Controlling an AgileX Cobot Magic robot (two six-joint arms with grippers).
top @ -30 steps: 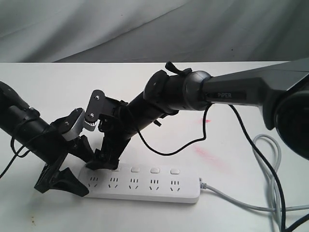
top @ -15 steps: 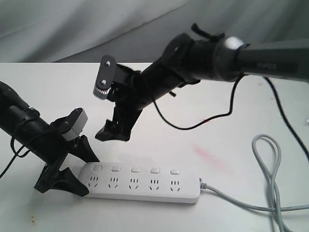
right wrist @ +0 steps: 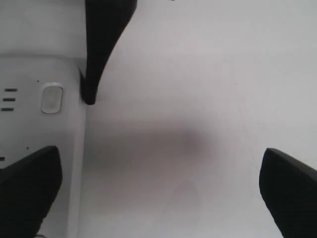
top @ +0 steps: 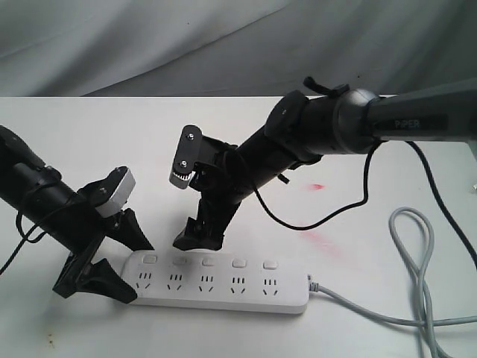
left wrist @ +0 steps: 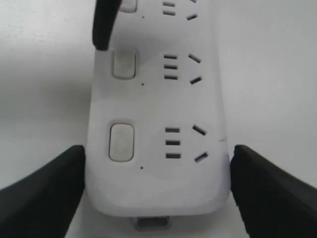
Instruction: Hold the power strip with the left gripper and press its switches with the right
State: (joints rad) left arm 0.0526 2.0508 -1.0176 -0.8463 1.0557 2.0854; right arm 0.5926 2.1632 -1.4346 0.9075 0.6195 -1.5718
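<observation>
Right tool [top: 200, 239] dropped near row of 5 switches [top: 238, 262], spread, empty; left tool [top: 139, 273] clamps strip [top: 287, 298].

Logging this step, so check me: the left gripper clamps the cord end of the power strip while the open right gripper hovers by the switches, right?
Not quite. The left gripper clamps the end of the power strip opposite the grey cord, as the exterior view shows. The rest holds: the open right gripper hovers by the switches.

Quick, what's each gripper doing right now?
Left gripper: fingers closed on the end of the power strip.
Right gripper: open, holding nothing.
</observation>
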